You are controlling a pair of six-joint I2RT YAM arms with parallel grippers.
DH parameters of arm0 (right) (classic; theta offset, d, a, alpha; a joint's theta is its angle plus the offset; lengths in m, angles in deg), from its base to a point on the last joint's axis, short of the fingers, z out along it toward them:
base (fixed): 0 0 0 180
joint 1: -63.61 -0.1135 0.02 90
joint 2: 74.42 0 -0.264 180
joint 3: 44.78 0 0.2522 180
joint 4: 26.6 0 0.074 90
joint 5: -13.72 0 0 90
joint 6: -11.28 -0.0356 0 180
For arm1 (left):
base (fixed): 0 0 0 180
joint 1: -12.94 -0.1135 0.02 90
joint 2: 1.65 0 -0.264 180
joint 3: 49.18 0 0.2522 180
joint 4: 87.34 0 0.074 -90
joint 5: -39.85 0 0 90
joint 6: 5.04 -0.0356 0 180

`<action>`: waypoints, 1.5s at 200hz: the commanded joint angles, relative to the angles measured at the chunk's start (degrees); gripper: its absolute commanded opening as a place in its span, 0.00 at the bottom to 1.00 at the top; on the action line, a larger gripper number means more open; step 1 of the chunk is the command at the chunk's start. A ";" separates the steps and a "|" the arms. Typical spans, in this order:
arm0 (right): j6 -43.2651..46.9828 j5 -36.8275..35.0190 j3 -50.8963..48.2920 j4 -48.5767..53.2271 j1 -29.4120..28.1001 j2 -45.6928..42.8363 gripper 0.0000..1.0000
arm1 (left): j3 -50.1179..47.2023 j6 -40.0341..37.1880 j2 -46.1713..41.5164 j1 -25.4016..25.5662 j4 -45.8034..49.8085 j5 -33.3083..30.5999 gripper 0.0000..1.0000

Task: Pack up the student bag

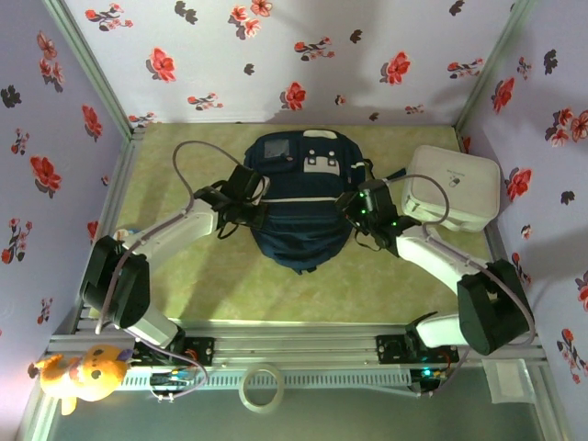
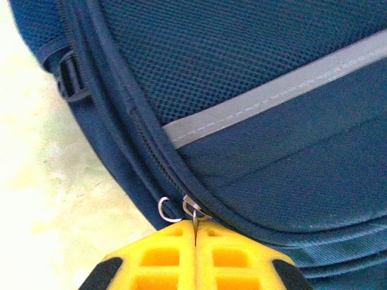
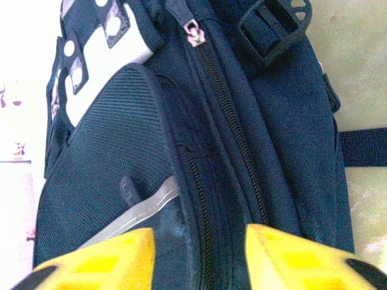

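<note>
The navy student bag (image 1: 299, 197) lies flat in the middle of the green mat, its white patches toward the back wall. At the bag's left edge my left gripper (image 2: 195, 225) is shut, with the thin metal zipper pull (image 2: 195, 212) pinched between its yellow fingers; a second pull ring (image 2: 166, 209) hangs free just to its left. In the top view this left gripper (image 1: 253, 209) touches the bag's side. My right gripper (image 3: 199, 257) stands open at the bag's right edge (image 1: 360, 209), and its fingers straddle the side seam and a shut zipper line (image 3: 208, 199).
A white rounded-square box (image 1: 455, 188) sits at the back right, close behind my right arm. Off the mat on the near rail lie a yellow-orange plush toy (image 1: 83, 372) and a tape roll (image 1: 262, 386). Floral walls close in three sides.
</note>
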 commanded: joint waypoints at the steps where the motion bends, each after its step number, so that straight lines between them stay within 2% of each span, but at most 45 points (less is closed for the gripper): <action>1: -2.21 -1.09 -1.46 -1.29 0.10 -3.72 0.54 | 3.32 -2.94 0.97 3.12 -1.41 3.60 0.00; 20: -5.18 -1.54 -2.74 -0.46 0.03 -5.66 0.57 | 4.52 -0.38 1.98 4.97 -2.72 5.00 0.00; 58: -9.53 -3.17 -6.43 -0.23 -0.07 -8.44 0.57 | 7.27 1.78 4.73 8.42 -5.41 7.55 0.00; 105: -10.17 2.38 -6.30 -6.38 -0.07 -6.24 0.53 | 8.93 0.90 6.97 9.37 -4.54 7.73 0.00; 158: -8.93 4.51 -3.69 -8.27 -0.15 -1.54 0.41 | 8.93 0.60 7.52 9.39 -3.60 7.77 0.00; 191: -7.56 2.39 -2.89 -7.47 -0.18 -0.34 0.30 | 8.41 1.36 7.28 9.38 -3.50 5.77 0.00; 216: -5.39 -1.72 -1.00 -1.43 -0.15 -0.43 0.19 | 7.17 3.82 6.01 8.46 -4.04 4.29 0.00; 230: -3.44 -5.60 0.96 4.37 -0.15 0.04 0.17 | 5.86 5.18 5.28 7.65 -5.12 4.22 0.00; 249: -2.11 -8.12 1.10 5.67 -0.09 0.34 0.17 | 4.70 6.27 5.03 6.34 -5.51 2.94 0.00; 300: -0.76 -7.60 1.66 5.18 0.02 1.64 0.16 | 6.04 4.98 8.29 3.67 -7.04 2.90 0.00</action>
